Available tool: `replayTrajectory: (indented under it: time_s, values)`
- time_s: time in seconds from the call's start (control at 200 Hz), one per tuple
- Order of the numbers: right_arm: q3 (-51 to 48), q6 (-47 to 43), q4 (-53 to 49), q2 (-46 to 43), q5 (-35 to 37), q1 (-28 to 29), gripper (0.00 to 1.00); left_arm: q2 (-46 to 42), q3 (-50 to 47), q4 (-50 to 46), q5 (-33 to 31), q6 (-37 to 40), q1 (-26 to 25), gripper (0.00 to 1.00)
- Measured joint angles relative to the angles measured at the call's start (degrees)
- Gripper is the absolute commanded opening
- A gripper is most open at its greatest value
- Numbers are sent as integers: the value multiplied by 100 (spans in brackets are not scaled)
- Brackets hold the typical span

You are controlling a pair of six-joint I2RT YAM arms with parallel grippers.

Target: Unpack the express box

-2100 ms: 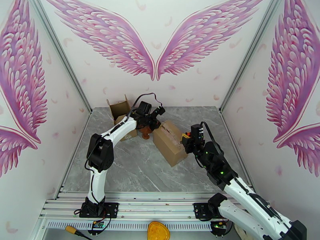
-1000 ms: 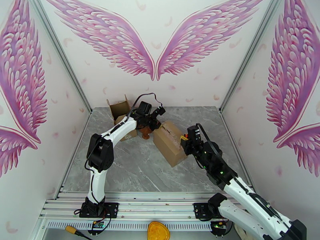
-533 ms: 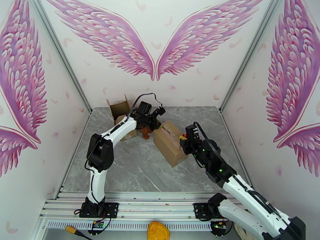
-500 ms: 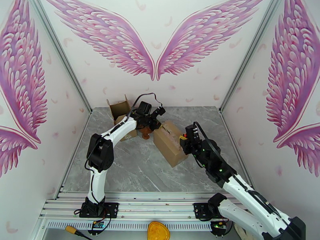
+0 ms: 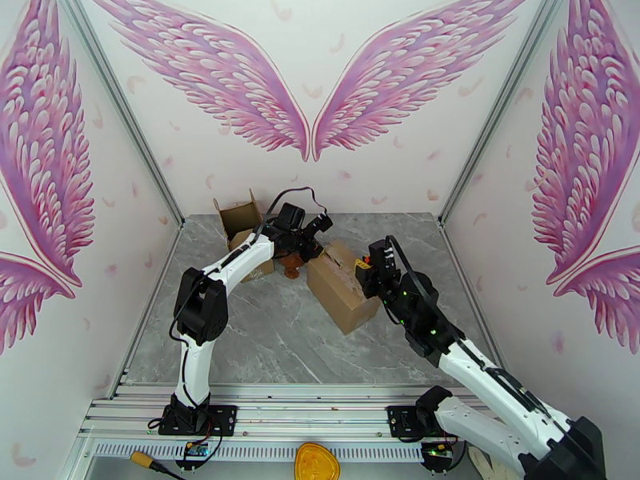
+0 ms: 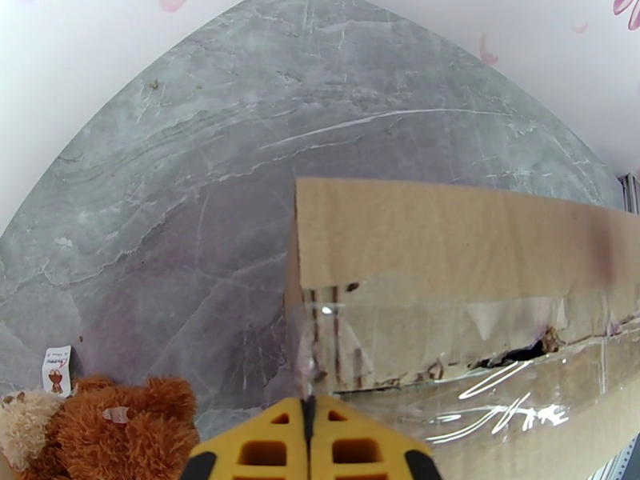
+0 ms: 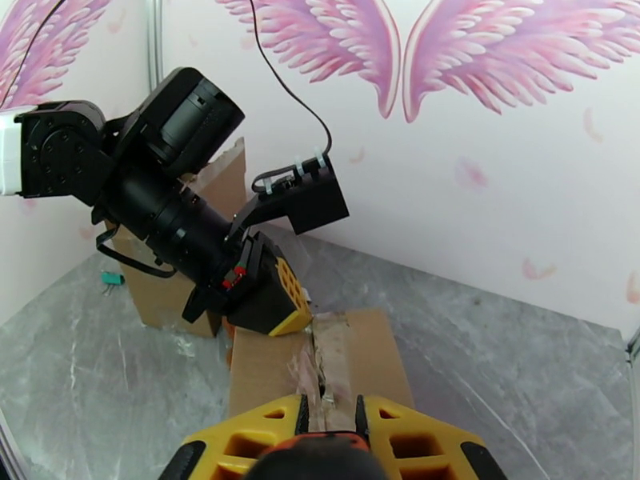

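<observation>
Left hand (image 6: 308,410), closed, meets the box (image 5: 342,286) at its end nearest the bear (image 6: 120,418); right hand (image 7: 328,410), farthest end, narrowly parted, grip unclear. Likely light, stiff cardboard; pinch the slick tape (image 6: 416,354) at its torn edge.

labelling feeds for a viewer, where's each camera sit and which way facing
top external: above, behind the bases, looking down: table, left arm, right arm, taped cardboard box
left wrist: past the shut left fingers at the box's end, teddy bear
right wrist: over the right fingers, across the box, toward the left arm
shared by all: the box
</observation>
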Motion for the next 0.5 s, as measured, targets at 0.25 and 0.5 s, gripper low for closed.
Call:
replayTrajectory:
  time_s: [0.25, 0.5]
  values:
    - [186, -210, 505, 723, -184, 0, 0, -7, 0, -2, -63, 9, -24, 0]
    - [247, -389, 570, 1095, -247, 0, 0, -7, 0, 4, -87, 7, -33, 0]
